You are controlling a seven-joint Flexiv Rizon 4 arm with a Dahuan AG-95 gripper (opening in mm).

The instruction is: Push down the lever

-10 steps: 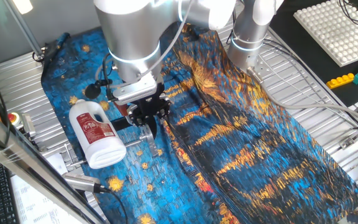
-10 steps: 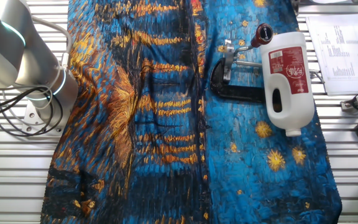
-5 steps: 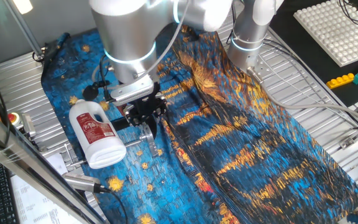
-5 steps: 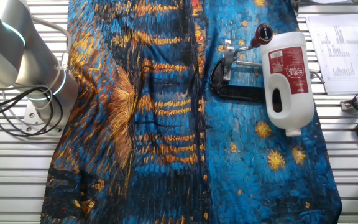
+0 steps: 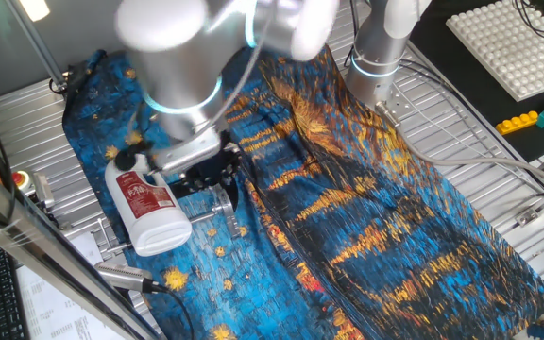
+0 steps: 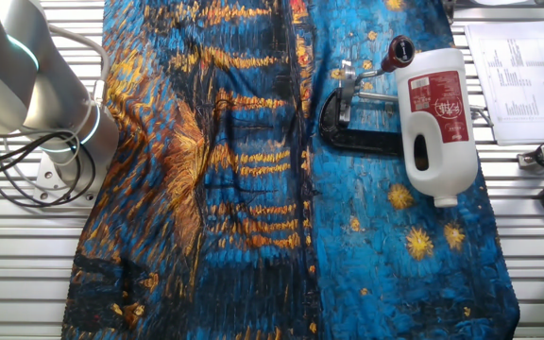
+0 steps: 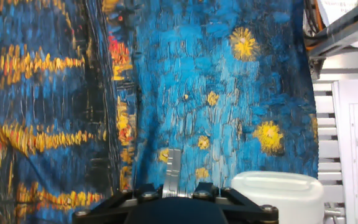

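Note:
The lever [image 6: 378,64] is a short thin rod with a dark red cap, jointed to the top of a black C-shaped clamp [image 6: 355,135] beside the bottle's body in the other fixed view. My gripper [image 5: 223,200] hangs high over the clamp, right of the bottle, and the blurred arm hides most of the clamp and the lever in that fixed view. Looking along the hand, the gripper [image 7: 174,154] shows as one narrow silver strip over the blue cloth with nothing held, and it looks shut. The gripper does not show in the other fixed view.
A white bottle [image 5: 149,205] with a red label lies on the painted cloth [image 6: 234,189], touching the clamp, and its base fills the hand view's lower right [image 7: 278,196]. The arm's base [image 6: 26,85] stands left. A white peg board [image 5: 508,42] and yellow brick [image 5: 522,121] sit far right.
The arm has swung left and is blurred with motion. The gripper has shifted slightly left toward the bottle. Clamp, lever and bottle look unmoved.

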